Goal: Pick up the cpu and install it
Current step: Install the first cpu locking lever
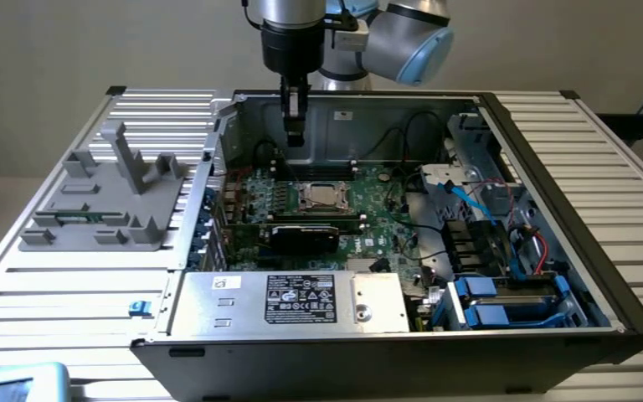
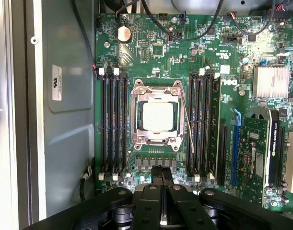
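Observation:
The cpu [image 1: 324, 196] is a small silver-beige square lying flat in the metal socket frame [image 2: 158, 143] at the middle of the green motherboard [image 2: 156, 48], inside the open computer case. In the wrist view the cpu [image 2: 158, 116] sits between the two banks of black memory slots. My gripper [image 1: 294, 141] hangs above the far part of the case, higher than the board and behind the socket. Its black fingers [image 2: 153, 201] are pressed together, shut, with nothing visible between them. The gripper touches neither the cpu nor the socket.
A large silver box with a black label [image 1: 299, 300] fills the case's near side. A black card [image 1: 305, 234] stands just in front of the socket. Cables and blue drive bays [image 1: 501, 301] crowd the exterior view's right. A grey fixture [image 1: 110, 197] sits on the table at its left.

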Controlling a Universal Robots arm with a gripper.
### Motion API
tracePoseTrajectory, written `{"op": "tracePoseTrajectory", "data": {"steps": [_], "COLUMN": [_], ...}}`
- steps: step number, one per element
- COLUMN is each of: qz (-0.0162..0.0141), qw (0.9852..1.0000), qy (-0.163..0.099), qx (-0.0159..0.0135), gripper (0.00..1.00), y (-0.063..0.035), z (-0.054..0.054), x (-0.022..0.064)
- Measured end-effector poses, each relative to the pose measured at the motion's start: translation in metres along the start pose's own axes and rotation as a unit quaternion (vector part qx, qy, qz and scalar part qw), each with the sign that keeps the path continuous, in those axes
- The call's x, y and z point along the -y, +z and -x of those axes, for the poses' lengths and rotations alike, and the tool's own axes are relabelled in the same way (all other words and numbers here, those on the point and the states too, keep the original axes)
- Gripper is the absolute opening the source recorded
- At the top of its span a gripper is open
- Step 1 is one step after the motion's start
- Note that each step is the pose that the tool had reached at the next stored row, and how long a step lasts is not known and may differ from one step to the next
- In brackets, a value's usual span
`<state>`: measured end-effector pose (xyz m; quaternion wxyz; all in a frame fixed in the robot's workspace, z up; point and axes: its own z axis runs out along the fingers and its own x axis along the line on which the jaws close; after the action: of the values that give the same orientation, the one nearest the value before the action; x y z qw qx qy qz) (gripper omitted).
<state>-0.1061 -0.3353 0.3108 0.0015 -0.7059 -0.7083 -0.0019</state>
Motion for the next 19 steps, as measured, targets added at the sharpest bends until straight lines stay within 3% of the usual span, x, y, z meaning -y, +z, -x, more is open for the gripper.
{"op": "tracePoseTrajectory", "data": {"steps": [9, 14, 19], "qz": [0.0002, 0.0004, 0.0006], "qw": [1.0000, 0.9993, 0.9968], "qy": [0.001, 0.038, 0.080], "qx": [0.0000, 0.0001, 0.0001], "gripper": [0.11, 0.11, 0.11], "y": [0.0000, 0.0000, 0.0003], "z": [0.0000, 0.0000, 0.0000], "x": [0.0002, 0.0002, 0.0002]}}
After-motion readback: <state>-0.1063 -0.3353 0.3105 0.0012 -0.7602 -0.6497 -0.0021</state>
